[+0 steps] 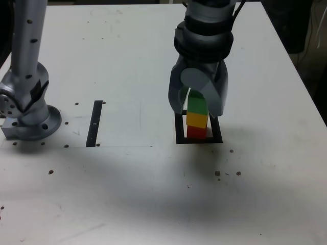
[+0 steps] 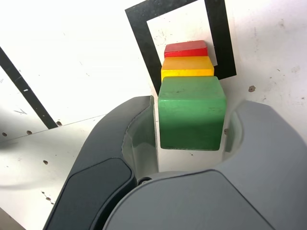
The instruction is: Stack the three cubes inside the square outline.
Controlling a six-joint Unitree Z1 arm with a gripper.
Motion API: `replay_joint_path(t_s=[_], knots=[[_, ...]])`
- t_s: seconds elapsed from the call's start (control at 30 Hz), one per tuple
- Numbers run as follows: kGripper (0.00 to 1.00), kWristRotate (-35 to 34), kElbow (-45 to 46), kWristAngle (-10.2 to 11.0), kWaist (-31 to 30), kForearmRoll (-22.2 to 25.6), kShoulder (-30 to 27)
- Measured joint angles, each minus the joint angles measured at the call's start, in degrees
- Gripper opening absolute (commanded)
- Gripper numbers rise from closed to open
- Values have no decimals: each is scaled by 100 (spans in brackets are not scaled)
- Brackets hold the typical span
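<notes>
Three cubes stand in one stack inside the black square outline (image 1: 179,133) (image 2: 139,33). The red cube (image 1: 196,132) (image 2: 186,48) is at the bottom, the yellow cube (image 1: 196,120) (image 2: 187,67) sits on it, and the green cube (image 1: 197,105) (image 2: 192,112) is on top. My gripper (image 1: 199,110) (image 2: 194,105) comes down from above and straddles the green cube, one finger on each side. In the wrist view a thin pale gap shows between the cube and each finger, so the gripper is narrowly open around it.
A straight black strip (image 1: 94,124) (image 2: 24,86) lies on the white table at the exterior view's left of the stack. The arm's grey base (image 1: 30,115) stands at the far left. Small dark specks (image 1: 227,173) dot the table in front. The table's right edge (image 1: 306,87) runs close by.
</notes>
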Motion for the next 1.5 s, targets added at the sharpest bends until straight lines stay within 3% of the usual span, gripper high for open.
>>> replay_joint_path(t_s=[0.13,0.33,0.63,0.93,1.13,1.3,1.5], knots=[[99,0,1,80,9,0,-1],[99,23,1,191,19,53,-153],[99,230,52,304,19,436,-1134],[99,256,1144,326,310,515,-2433],[99,168,1896,304,461,500,-2607],[100,-25,2756,76,678,219,-2627],[100,-87,3982,-222,1090,-863,-2626]])
